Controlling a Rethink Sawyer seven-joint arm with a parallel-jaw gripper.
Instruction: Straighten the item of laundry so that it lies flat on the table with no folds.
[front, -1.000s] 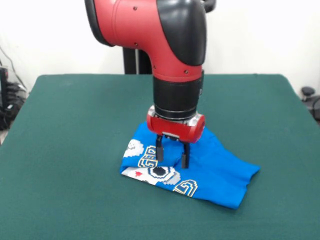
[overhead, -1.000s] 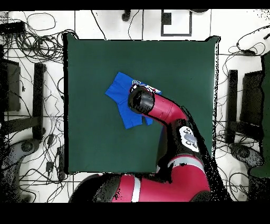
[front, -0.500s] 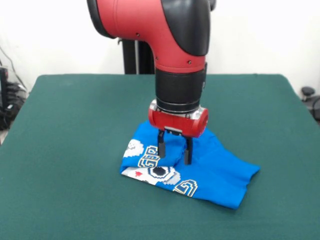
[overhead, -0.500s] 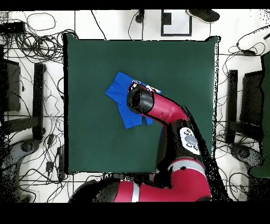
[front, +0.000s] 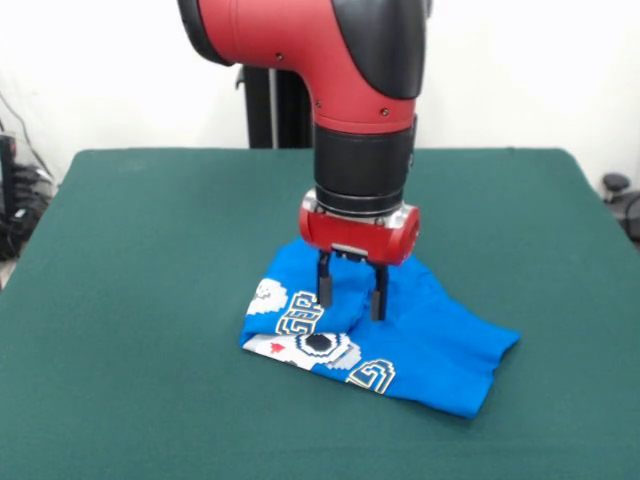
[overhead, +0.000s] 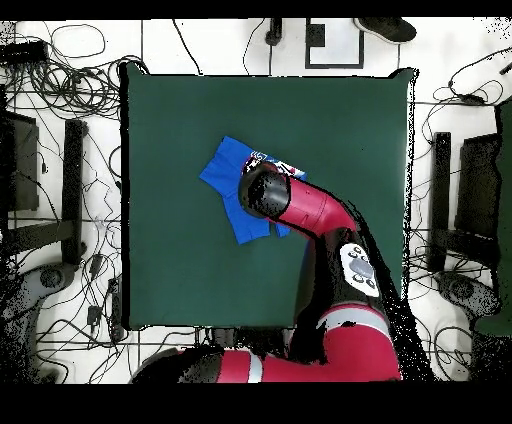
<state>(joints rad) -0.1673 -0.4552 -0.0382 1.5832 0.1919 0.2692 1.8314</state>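
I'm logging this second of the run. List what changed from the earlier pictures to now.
The gripper rose a little and drifted slightly toward the picture's right in the front view, its open fingers now just above the T-shirt rather than down in its folds. Nothing was grasped. The shirt stayed crumpled in the same spot on the table.

From overhead, my arm (overhead: 300, 205) covers the end effector completely and hides part of the T-shirt (overhead: 225, 180), including most of its graphic. In the front view the bench (front: 120, 300) is cut off at the bottom edge and both sides, and the shirt's lettering is too small for me to read.
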